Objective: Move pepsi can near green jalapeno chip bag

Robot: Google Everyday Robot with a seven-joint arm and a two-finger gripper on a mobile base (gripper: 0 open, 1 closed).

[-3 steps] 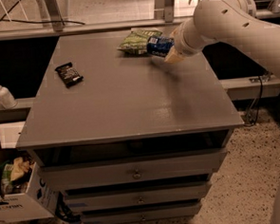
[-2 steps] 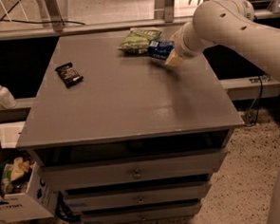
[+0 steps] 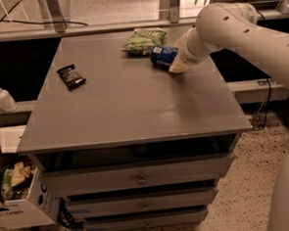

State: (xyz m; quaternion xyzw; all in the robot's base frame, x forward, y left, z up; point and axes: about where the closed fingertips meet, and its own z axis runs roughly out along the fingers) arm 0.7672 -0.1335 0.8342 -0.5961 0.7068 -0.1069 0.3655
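Tool point(image 3: 174, 62) seen over far right part of tabletop point(image 3: 134, 108), set against right end of pepsi can point(image 3: 162, 56); whether can is gripped cannot be told. Can laid on its side, just beside near right corner of green jalapeno chip bag point(image 3: 143, 41). Black snack packet point(image 3: 71, 76) placed well apart at left. Soap bottle point(image 3: 2, 95) seen on ledge left of tabletop

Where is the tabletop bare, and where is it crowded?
Bare: the front half of the table, and the stretch between the black snack packet and the pepsi can. Crowded: back right, with the gripper at the can, beside the green jalapeno chip bag.
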